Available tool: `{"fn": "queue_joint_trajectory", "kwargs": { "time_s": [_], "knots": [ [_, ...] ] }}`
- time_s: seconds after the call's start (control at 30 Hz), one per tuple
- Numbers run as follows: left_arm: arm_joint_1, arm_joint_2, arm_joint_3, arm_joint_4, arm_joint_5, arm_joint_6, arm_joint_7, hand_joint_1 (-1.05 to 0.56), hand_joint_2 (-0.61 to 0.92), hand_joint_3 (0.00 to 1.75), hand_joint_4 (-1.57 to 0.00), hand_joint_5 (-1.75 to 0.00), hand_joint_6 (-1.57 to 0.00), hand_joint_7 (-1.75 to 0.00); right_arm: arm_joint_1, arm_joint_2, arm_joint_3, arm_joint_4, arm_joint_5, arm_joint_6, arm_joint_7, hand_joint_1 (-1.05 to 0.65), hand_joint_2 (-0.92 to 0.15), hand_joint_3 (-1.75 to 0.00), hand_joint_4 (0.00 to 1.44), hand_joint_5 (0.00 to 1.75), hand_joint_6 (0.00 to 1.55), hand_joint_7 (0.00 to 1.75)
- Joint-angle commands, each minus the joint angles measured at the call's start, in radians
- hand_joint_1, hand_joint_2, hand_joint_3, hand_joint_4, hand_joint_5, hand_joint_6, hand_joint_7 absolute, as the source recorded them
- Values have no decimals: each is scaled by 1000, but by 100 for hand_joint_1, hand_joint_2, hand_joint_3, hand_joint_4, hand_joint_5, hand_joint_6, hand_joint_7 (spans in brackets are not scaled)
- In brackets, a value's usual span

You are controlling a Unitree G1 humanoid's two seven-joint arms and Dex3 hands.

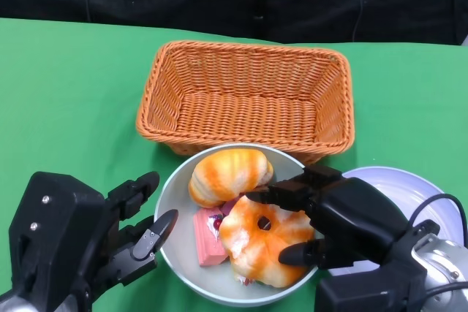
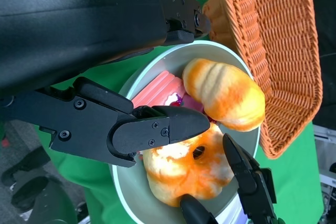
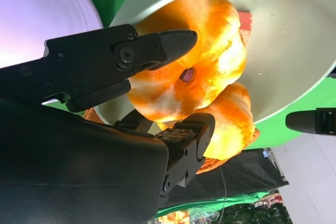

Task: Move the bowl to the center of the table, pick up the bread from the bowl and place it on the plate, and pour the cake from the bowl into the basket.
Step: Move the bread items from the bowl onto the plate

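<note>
Table (image 1: 66, 100): we see green cloth, with bare room to the far left and far right of the basket.
Basket (image 1: 248, 96): wicker, far centre; its near rim sits just beside our bowl's far edge.
Plate (image 1: 409, 184): pale, near right, partly under our right arm.
Bowl (image 1: 175, 195): near centre, between our hands.
Right hand (image 1: 322, 213): we reach in over the bowl's right rim, fingers still open around the ring-shaped bread (image 1: 259, 242).
Left hand (image 1: 128, 235): just left of the bowl, fingers apart, holding nothing.
Oval bread (image 1: 227, 173): far side of the bowl.
Pink cake (image 1: 208, 239): near left, beside the ring.
</note>
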Motion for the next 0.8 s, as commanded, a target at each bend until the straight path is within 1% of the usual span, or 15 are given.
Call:
{"fn": "queue_joint_trajectory", "kwargs": {
  "time_s": [0.03, 0.07, 0.1, 0.17, 0.2, 0.23, 0.27, 0.3, 0.33, 0.37, 0.4, 0.47, 0.5, 0.63, 0.8],
  "knots": [
    [18, 3, 10, -1, 2, -16, 1, -63, 92, 53, -25, -13, -16, -4, -4, -3, 22, 56, -19, -9, -33, -44, -92, -13, 30, 54, 44, 11],
    [21, 4, 12, -7, -1, -16, -3, -63, 92, 53, -25, -13, -16, -3, -5, 4, 26, 74, -16, -24, -55, -43, -92, -13, 31, 53, 45, 11],
    [23, 5, 13, -11, -4, -17, -5, -62, 92, 53, -24, -13, -16, -3, -6, 7, 28, 86, -13, -36, -71, -30, -92, -12, 45, 59, 56, 15],
    [26, -1, 18, -20, -14, -16, -8, -61, 92, 54, -24, -13, -16, -3, -5, 22, 27, 118, 8, -74, -115, -23, -92, -12, 52, 62, 62, 16],
    [28, -5, 21, -24, -21, -16, -9, -60, 92, 54, -24, -13, -16, -3, -4, 29, 25, 133, 22, -95, -138, -14, -90, -18, 70, 75, 85, 24],
    [30, -8, 22, -28, -24, -19, -10, -59, 92, 54, -24, -13, -16, -3, -3, 38, 22, 149, 39, -125, -164, -11, -82, -38, 78, 90, 99, 24],
    [33, -7, 21, -30, -25, -27, -13, -59, 92, 53, -24, -13, -16, -3, -2, 46, 20, 163, 55, -157, -191, -11, -66, -74, 83, 118, 109, 33],
    [35, -4, 19, -29, -24, -33, -14, -60, 92, 53, -25, -13, -17, -3, -2, 50, 19, 173, 63, -179, -208, -16, -43, -123, 91, 151, 103, 86],
    [36, -2, 18, -29, -25, -38, -14, -60, 92, 53, -25, -13, -17, -3, -4, 51, 20, 182, 69, -194, -221, -17, -34, -141, 95, 163, 97, 110],
    [39, 0, 17, -28, -27, -47, -16, -60, 92, 53, -25, -13, -17, -3, -3, 52, 19, 185, 72, -216, -240, -18, -30, -150, 96, 169, 94, 122],
    [41, 0, 16, -27, -29, -53, -17, -60, 92, 53, -25, -13, -17, -3, -2, 53, 18, 187, 73, -231, -253, -19, -25, -159, 100, 172, 89, 147],
    [45, 3, 15, -22, -29, -65, -19, -60, 92, 53, -25, -14, -18, -3, 2, 60, 10, 190, 85, -270, -288, -18, -22, -163, 101, 174, 82, 166],
    [45, 4, 14, -21, -29, -68, -19, -60, 92, 53, -26, -14, -18, -3, 2, 62, 8, 192, 88, -280, -298, -16, -21, -162, 101, 174, 80, 171],
    [39, 3, 10, -15, -25, -69, -17, -61, 92, 52, -26, -15, -19, -3, -4, 66, -22, 196, 125, -344, -333, -18, -20, -166, 102, 175, 76, 174],
    [40, -1, 12, -3, -30, -88, -22, -60, 92, 52, -26, -15, -18, -2, -1, 69, -43, 170, 142, -355, -322, -21, -17, -170, 103, 175, 76, 173]
  ]
}}
